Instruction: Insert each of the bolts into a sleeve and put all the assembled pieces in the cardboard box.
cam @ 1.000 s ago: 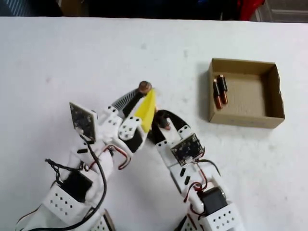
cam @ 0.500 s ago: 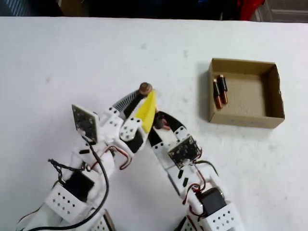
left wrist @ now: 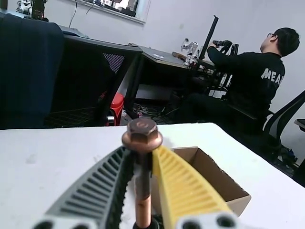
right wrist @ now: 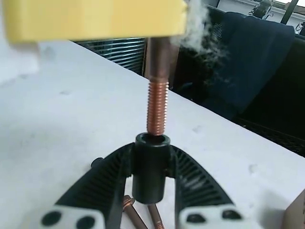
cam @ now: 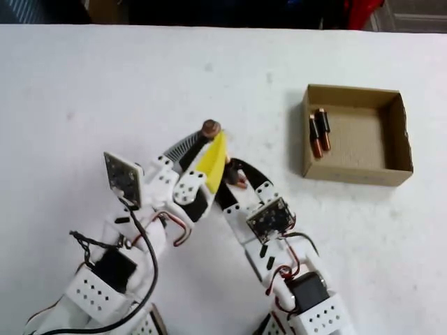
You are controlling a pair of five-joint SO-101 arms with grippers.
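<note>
My left gripper [cam: 209,137], with one grey and one yellow finger, is shut on a copper bolt [left wrist: 141,136] held upright, hex head on top. In the high view it is near the table's middle. Right below it, my right gripper [right wrist: 151,164] is shut on a black sleeve [right wrist: 151,168]. The bolt's threaded tip [right wrist: 157,109] sits in the sleeve's open top. In the high view the right gripper [cam: 235,176] is just right of the yellow finger [cam: 213,162]. The cardboard box [cam: 392,139] stands at the right with two assembled pieces [cam: 318,132] inside.
Loose copper bolts [right wrist: 138,215] lie on the white table under the right gripper. The box [left wrist: 209,177] is beyond the left gripper's yellow finger. Open table stretches to the left and far side.
Both arms have shifted only slightly. The right gripper with the sleeve edged closer under the bolt, and the bolt stays gripped.
</note>
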